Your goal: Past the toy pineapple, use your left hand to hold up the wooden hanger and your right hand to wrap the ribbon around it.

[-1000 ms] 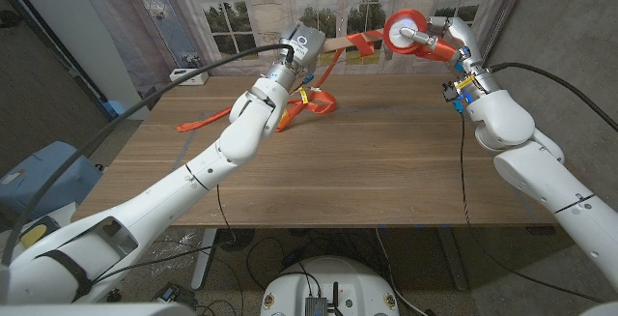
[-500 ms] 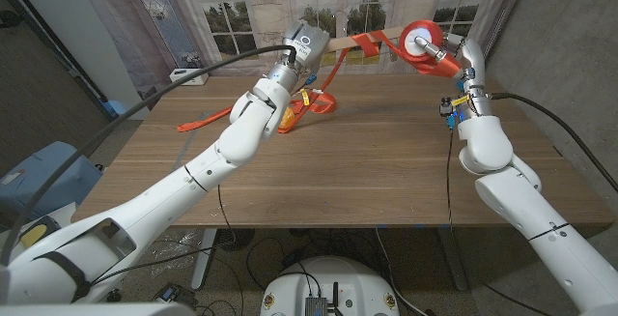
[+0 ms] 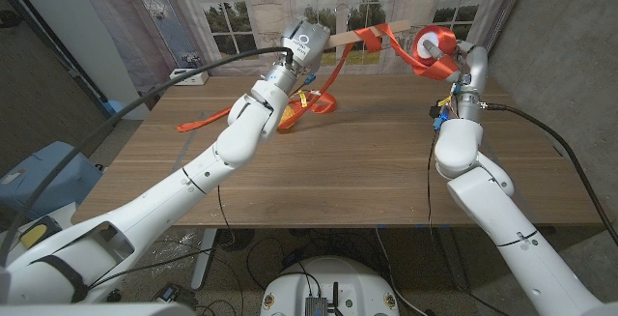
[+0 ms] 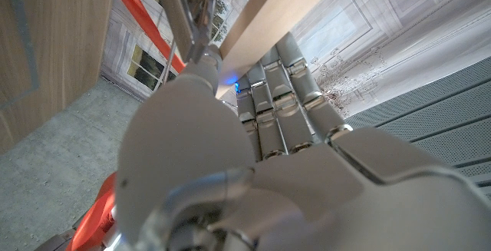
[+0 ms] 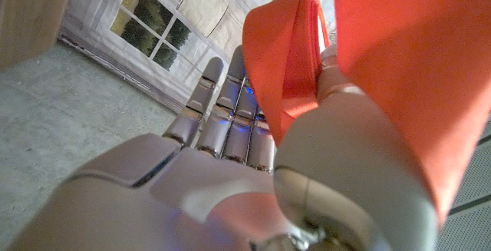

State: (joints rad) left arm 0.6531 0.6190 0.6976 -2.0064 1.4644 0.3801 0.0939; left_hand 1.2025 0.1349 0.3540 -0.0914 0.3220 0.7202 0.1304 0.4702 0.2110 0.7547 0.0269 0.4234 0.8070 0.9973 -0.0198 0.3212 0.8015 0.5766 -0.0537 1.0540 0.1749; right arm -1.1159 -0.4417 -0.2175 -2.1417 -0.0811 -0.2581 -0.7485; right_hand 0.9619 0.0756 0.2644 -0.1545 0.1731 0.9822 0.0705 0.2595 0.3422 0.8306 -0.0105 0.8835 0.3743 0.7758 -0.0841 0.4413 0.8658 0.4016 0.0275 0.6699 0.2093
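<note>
The left hand [image 3: 307, 42] is raised above the far side of the table [image 3: 367, 161], its fingers [image 4: 284, 97] closed around the hanger [image 3: 359, 38]. Most of the hand is hidden behind its own wrist in the head view; the left wrist view shows the wooden bar [image 4: 268, 17] crossing the curled fingers, with a metal hook [image 4: 188, 9] beside the thumb. The hanger runs from that hand toward the right hand [image 3: 454, 50], its far end bare, with ribbon [image 3: 372, 36] wound around it short of the tip.

The right hand is up at the same height, just beside the hanger's end, gripping the ribbon roll [image 3: 435, 45]. In the right wrist view the red ribbon [image 5: 368, 74] drapes over the thumb and blocks much of the fingers [image 5: 222, 105], so how they wrap the roll is hard to make out.

From the hanger a ribbon tail hangs down past the left wrist to a loose heap [image 3: 307, 105] on the table below the left hand. The pineapple is partly visible there, mostly hidden by the left wrist and the ribbon.
</note>
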